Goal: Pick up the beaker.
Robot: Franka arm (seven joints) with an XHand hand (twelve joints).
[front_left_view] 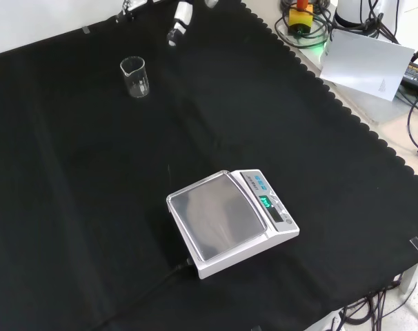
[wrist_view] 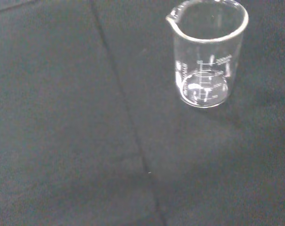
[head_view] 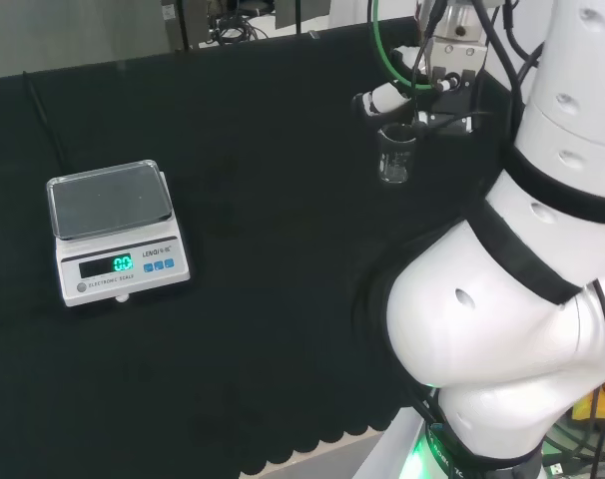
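Beaker [head_view: 396, 157] upright on tabletop [head_view: 263, 299], clear glass, looks empty, spout visible in wrist view [wrist_view: 207, 56]. In head view, sits just below hand [head_view: 407, 92]; in front view, beaker [front_left_view: 134, 76] near top left, hand [front_left_view: 179, 23] up and to its right, apart from it. Not touching yet. Fingers appear fairly straight, nothing held, though partly hidden by cables and arm link, so only a fair guess. Scale [front_left_view: 230, 222] well apart, mid-cloth, no obstacle.

Judged stage: approach, grasp not begun.

Risks from here:
- Tipping beaker w/ a fingertip on descent, since light empty glass tips easily.
- Closing off-centre, i.e. fingers on one side only, would shove it across cloth instead of gripping.
- Glass smooth, so could slip out on lift if caught near rim only.
- Clear walls hard to see vs black cloth, so misjudged edge likely.
- Cloth crease near base may snag or tilt it if dragged.
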